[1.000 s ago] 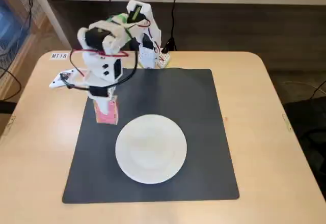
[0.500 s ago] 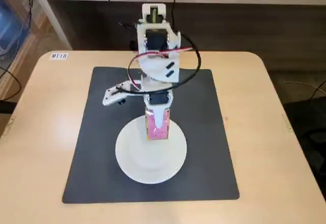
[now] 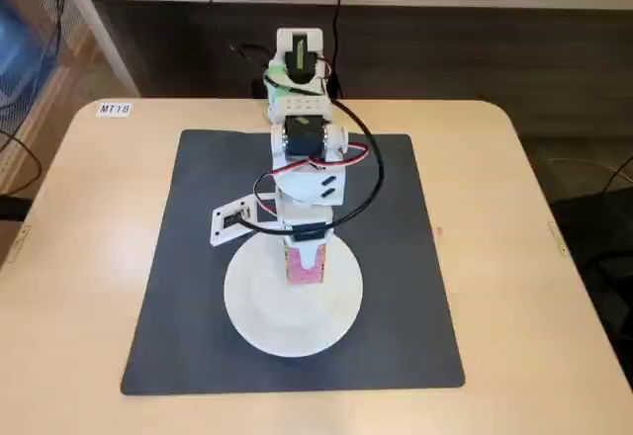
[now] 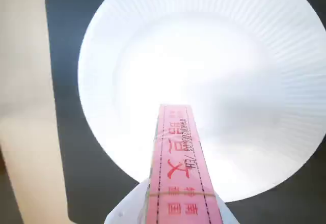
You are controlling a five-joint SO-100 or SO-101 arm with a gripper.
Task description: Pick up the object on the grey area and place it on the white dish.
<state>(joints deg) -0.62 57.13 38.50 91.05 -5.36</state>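
Note:
My gripper [image 3: 305,257] is shut on the small pink box [image 3: 305,265] and holds it over the white dish [image 3: 293,318], which lies on the dark grey mat [image 3: 188,287]. In the wrist view the pink box [image 4: 181,168] sticks out from the bottom edge between my white fingers [image 4: 127,211], its far end above the dish [image 4: 214,56]. I cannot tell whether the box touches the dish. The mat also shows in the wrist view [image 4: 66,46].
The arm's base [image 3: 297,79] stands at the far edge of the beige table [image 3: 534,287]. A white camera module [image 3: 233,219] juts left from the wrist. Cables hang behind the base. A label [image 3: 114,109] sits at the far left corner.

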